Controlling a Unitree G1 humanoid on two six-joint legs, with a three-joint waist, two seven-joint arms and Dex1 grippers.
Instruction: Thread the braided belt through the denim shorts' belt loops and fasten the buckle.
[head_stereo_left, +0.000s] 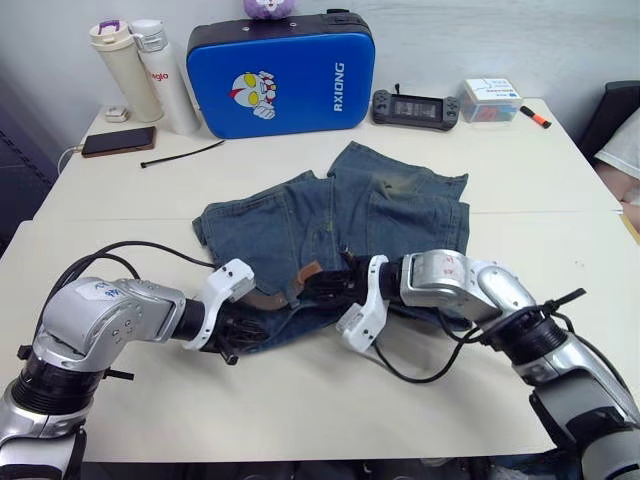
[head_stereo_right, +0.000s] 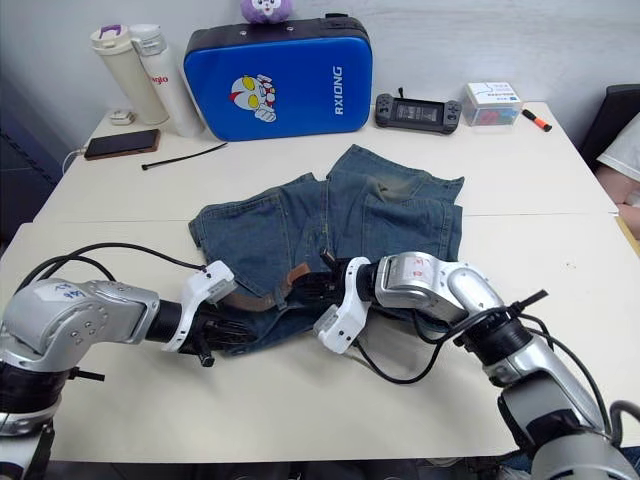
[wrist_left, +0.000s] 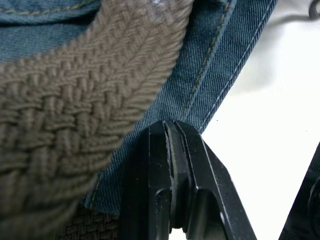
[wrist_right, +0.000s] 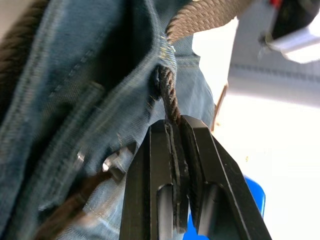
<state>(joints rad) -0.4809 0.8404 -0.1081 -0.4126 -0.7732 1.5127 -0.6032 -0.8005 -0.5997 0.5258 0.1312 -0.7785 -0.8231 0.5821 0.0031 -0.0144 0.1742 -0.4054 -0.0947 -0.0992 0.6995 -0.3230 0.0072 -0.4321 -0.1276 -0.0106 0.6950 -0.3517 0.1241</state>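
shorts: the denim shorts (head_stereo_left: 340, 235) are faded blue with pale worn patches, lying flat mid-table, waistband at the near edge, legs pointing far.
belt: the braided belt (head_stereo_left: 290, 288), brown and woven, lies along the near waistband left of centre; a short end sticks up from the denim.
belt weave: coarse plaiting, lying on the denim.

Belt (head_stereo_left: 268, 297) on shorts (head_stereo_left: 340, 215), table (head_stereo_left: 520, 170) ctr.
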